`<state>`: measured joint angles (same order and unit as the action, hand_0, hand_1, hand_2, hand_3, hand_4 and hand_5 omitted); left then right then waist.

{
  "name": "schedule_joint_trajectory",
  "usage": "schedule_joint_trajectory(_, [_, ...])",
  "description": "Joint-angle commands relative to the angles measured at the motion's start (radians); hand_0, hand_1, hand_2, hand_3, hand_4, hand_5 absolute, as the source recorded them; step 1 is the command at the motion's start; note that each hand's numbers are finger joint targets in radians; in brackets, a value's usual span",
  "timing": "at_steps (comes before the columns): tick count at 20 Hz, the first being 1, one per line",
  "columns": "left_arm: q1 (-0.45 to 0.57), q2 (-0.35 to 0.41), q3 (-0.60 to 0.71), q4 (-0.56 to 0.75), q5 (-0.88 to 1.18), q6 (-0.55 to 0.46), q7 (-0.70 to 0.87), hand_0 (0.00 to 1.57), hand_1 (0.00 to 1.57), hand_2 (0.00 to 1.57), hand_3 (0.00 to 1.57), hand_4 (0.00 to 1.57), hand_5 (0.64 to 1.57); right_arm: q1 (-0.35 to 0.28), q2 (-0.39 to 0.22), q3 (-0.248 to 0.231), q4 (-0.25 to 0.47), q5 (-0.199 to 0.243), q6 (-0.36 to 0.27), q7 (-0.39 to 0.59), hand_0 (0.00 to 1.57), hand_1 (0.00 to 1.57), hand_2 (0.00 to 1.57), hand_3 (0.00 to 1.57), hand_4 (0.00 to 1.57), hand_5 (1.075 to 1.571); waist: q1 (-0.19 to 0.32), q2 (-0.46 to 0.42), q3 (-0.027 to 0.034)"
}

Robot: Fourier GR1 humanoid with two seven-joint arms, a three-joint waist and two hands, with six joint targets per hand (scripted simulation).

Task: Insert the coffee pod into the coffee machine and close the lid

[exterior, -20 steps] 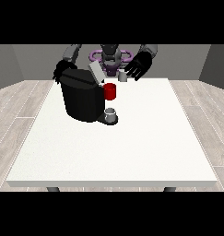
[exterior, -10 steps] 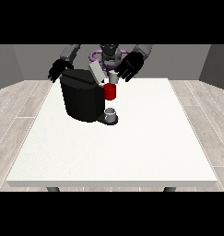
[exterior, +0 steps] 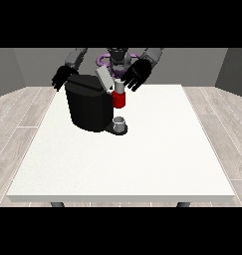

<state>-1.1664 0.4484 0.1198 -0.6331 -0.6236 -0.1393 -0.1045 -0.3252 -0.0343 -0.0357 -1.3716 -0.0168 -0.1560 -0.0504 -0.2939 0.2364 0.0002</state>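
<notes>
Moved since the earlier frames: the hand at the view's right has come inward and now sits just above and to the right of the red brew head, fingers spread and relaxed, holding nothing.

Item 1, coffee machine: black, squat body on the far left part of the white table. Red brew head at its front, with a grey top piece that may be the seated pod; this cannot be told for certain. Small grey cup on the drip base below.

Item 2, lid: grey flap, tilted up and back, still open.

Item 3, hand at the view's left: behind the machine's far corner; finger position cannot be told.

Handling notes, by judgement: the pod is likely light, rigid and small, easily tipped, best taken by its rim or sides. The lid is a stiff hinged flap; pressing on its upper free edge, forward and down, should close it. The machine looks heavy enough to stay put, though a sideways shove could shift it.
</notes>
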Motion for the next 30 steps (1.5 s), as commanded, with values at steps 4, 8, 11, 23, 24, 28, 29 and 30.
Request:
schedule_joint_trajectory(4, [-0.033, -0.017, -0.022, -0.016, -0.021, -0.023, 0.011, 1.21, 1.21, 1.26, 1.19, 0.5, 1.571, -0.03, -0.006, -0.039, 0.038, -0.02, -0.007, -0.02, 0.0, 0.0, 0.0, 0.0, 0.5, 1.571, 0.032, 0.004, 0.0003])
schedule_joint_trajectory(8, [0.015, -0.053, -0.015, 0.005, -0.037, 0.076, -0.008, 1.19, 1.19, 1.26, 1.2, 0.49, 1.571, -0.001, 0.012, 0.001, -0.021, -0.008, -0.009, 0.014, 0.0, 0.0, 0.0, 0.0, 0.53, 1.571, -0.012, 0.02, -0.0001])
schedule_joint_trajectory(11, [-0.029, 0.007, 0.012, 0.023, -0.017, 0.003, -0.019, 1.19, 1.19, 1.27, 1.2, 0.51, 1.571, 0.006, 0.022, 0.007, -0.025, 0.001, -0.017, -0.028, 0.0, 0.0, 0.0, 0.0, 0.5, 1.571, -0.016, 0.036, -0.0001])
schedule_joint_trajectory(23, [-0.014, -0.046, -0.007, 0.02, -0.039, 0.002, 0.015, 1.22, 1.22, 1.27, 1.17, 0.48, 1.571, -0.026, -0.032, -0.042, 0.013, -0.038, 0.021, 0.007, 0.0, 0.0, 0.0, 0.0, 0.44, 1.571, 0.014, 0.011, 0.0])
schedule_joint_trajectory(24, [-0.021, -0.045, -0.008, 0.018, -0.032, -0.027, 0.009, 1.22, 1.22, 1.27, 1.17, 0.48, 1.571, -0.005, -0.024, -0.041, 0.037, -0.027, 0.014, -0.032, 0.0, 0.0, 0.0, 0.0, 0.43, 1.571, 0.021, 0.019, 0.0002])
schedule_joint_trajectory(28, [-0.017, -0.037, -0.009, 0.026, -0.038, -0.044, 0.019, 1.2, 1.2, 1.23, 1.09, 0.46, 1.571, 0.058, 0.013, -0.024, 0.041, -0.017, -0.007, -0.069, 0.0, 0.0, 0.0, 0.0, 0.37, 1.571, 0.008, 0.006, 0.0004])
schedule_joint_trajectory(29, [-0.001, -0.021, 0.001, 0.028, -0.04, -0.003, -0.027, 1.16, 1.16, 1.19, 1.06, 0.46, 1.571, -0.003, -0.015, -0.042, 0.023, -0.029, 0.0, -0.03, 0.0, 0.0, 0.0, 0.0, 0.4, 1.571, 0.018, 0.055, 0.0])
schedule_joint_trajectory(30, [0.032, 0.016, 0.002, 0.043, -0.04, -0.027, -0.081, 1.13, 1.13, 1.17, 1.03, 0.44, 1.571, 0.031, -0.024, -0.027, -0.025, -0.018, -0.001, 0.0, 0.0, 0.0, 0.0, 0.0, 0.38, 1.571, 0.004, 0.029, -0.0004])
